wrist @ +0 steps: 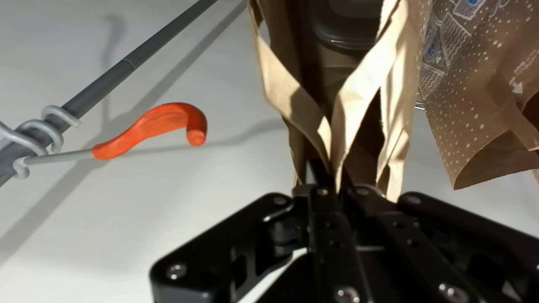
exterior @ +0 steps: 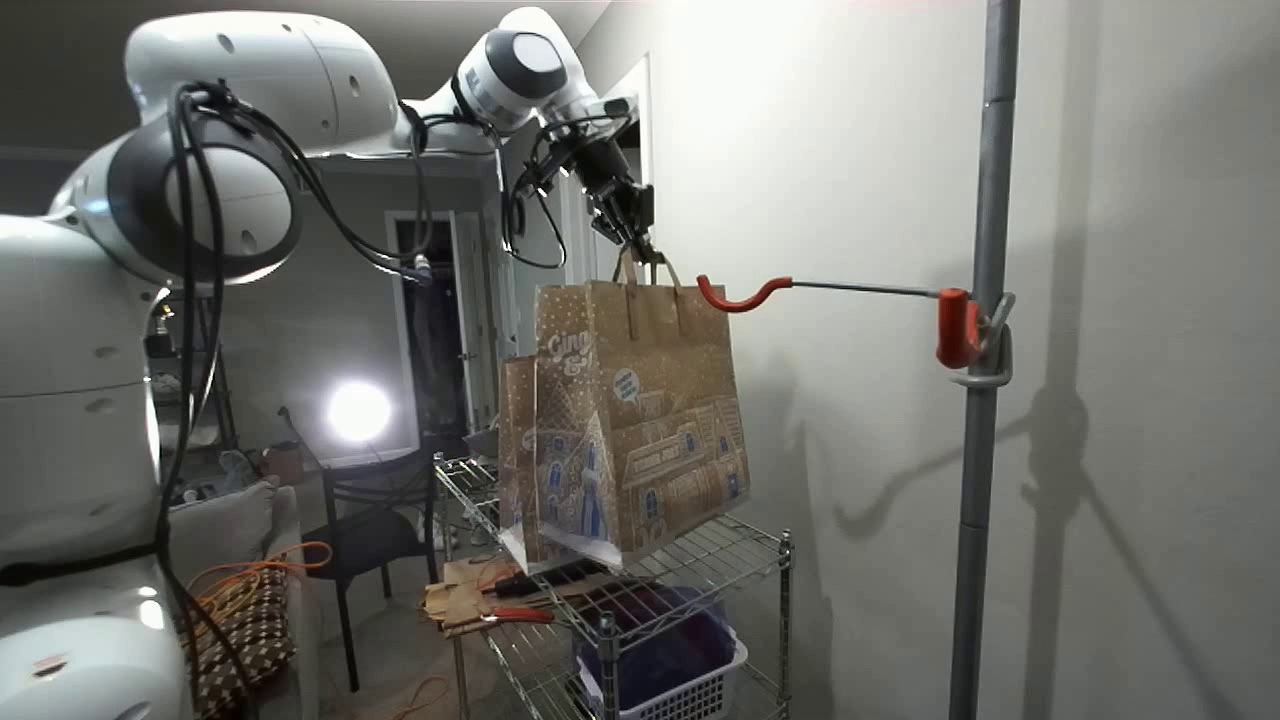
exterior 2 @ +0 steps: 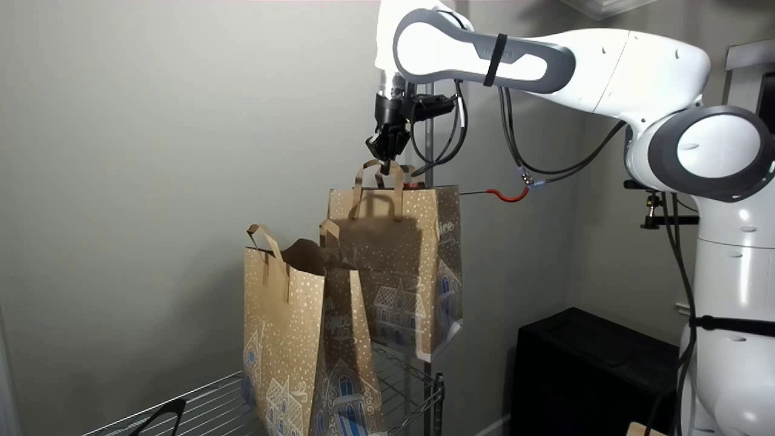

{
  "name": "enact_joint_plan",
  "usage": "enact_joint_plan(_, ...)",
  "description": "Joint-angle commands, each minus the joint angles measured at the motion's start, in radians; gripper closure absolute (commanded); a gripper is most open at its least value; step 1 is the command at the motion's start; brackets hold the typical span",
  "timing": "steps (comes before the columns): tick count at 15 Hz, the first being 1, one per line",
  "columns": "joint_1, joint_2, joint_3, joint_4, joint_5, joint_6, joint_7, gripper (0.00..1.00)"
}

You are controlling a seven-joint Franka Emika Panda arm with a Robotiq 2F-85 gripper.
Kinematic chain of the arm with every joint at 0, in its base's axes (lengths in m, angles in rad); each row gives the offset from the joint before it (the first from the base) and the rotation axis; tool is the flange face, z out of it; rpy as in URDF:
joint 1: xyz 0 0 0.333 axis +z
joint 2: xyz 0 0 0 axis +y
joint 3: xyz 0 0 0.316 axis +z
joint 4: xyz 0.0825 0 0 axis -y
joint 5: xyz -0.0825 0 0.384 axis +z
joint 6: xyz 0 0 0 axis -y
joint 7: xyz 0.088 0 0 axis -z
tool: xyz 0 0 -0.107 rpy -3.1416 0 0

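Observation:
My gripper [wrist: 334,174] is shut on paper handle strips [wrist: 290,90] of a brown gift-print bag [exterior: 665,400]. Both exterior views show the gripper [exterior: 648,250] pointing down at the top of this bag [exterior 2: 387,242], which appears to hang slightly tilted above the wire shelf. Whether both handles are caught is hard to tell. Inside the bag, the wrist view shows a dark lidded container [wrist: 349,25]. A second bag like it [exterior 2: 290,321] stands beside it on the rack. A red-tipped hook [exterior: 745,297] sticks out close to the held bag's upper edge; in the wrist view this hook [wrist: 164,122] lies left of the bag.
The hook is fixed to a grey upright pole [exterior: 985,430] near the wall. Below the bags is a wire rack [exterior: 700,575] with a white basket [exterior: 690,695] on a lower level. A black box-shaped object [exterior 2: 593,363] stands near the arm's base.

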Motion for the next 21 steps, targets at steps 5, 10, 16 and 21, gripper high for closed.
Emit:
enact_joint_plan(5,0.005,-0.006,0.004,0.104,-0.06,-0.023,-0.267,0.96)
enact_joint_plan(10,-0.003,-0.102,0.0,-0.012,-0.028,0.06,-0.498,0.95)
enact_joint_plan(16,-0.003,-0.241,-0.04,-0.245,0.127,0.121,-0.569,0.96)
enact_joint_plan(21,-0.005,-0.368,-0.073,-0.439,0.104,0.108,-0.557,0.96)
